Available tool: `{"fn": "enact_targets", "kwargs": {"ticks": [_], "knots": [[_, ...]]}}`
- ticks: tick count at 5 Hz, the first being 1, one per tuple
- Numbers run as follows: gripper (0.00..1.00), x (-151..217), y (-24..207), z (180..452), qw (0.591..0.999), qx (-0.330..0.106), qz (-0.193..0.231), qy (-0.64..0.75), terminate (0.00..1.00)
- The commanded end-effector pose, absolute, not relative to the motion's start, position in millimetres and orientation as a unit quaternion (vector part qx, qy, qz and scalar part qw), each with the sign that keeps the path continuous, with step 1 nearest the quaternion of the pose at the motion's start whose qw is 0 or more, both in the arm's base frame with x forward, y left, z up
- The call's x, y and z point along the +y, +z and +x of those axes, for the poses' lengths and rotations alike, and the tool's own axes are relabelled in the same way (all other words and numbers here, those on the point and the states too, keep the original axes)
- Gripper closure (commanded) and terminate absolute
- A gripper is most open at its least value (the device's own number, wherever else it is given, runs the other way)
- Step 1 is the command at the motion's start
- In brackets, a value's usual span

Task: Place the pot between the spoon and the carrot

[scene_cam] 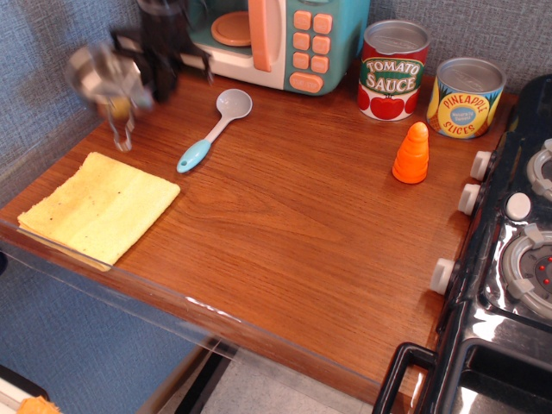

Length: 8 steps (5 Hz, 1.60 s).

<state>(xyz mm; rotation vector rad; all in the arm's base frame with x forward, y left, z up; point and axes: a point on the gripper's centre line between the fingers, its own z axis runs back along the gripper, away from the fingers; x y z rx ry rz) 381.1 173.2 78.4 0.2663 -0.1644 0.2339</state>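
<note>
**A:** Start nearest you and work back. What do you have?

**B:** At about 8 o'clock, at the front left of the wooden counter [293, 224], you have the yellow cloth [99, 205], lying flat. Past it, toward 10 o'clock, the spoon [216, 128] rests with its blue handle end pointing at you and its bowl away. Over at 2 o'clock the carrot [411, 153] stands upright, well apart from the spoon, with bare wood between them.

**A:** And the pot?

**B:** You see the pot [102, 73] at the far left, about 10 o'clock, blurred and apparently off the counter, its wire handle hanging down. The gripper [142, 65] is right beside it, also blurred. You cannot tell how its fingers stand; judging by the raised pot, they are probably pinching its rim.

**A:** So how far along are you?

**B:** The pick-up looks done. What is left is the carry rightward over the spoon, and the set-down on the open stretch before the carrot. Behind all that stand the toy microwave [276, 39] and two cans [431, 78], clear of that path.
</note>
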Motion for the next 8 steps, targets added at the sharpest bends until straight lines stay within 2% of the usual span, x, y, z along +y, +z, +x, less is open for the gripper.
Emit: {"fn": "enact_targets", "kwargs": {"ticks": [1,3,4,5,7,8], "knots": [[1.0,90.8,116.1,378.8,0.987,-0.128,0.097,0.003,0.0],[1.0,-6.9,86.6,371.0,0.987,-0.107,0.05,-0.107,0.0],[1.0,-30.9,70.0,374.6,0.984,-0.096,0.04,-0.145,0.0],[1.0,-33.7,54.7,382.2,0.985,-0.081,0.04,-0.148,0.0],[1.0,1.0,30.3,386.4,0.992,-0.048,0.052,-0.103,0.0],[0.0,-4.0,31.4,385.5,0.992,-0.052,0.029,-0.115,0.0]]}}
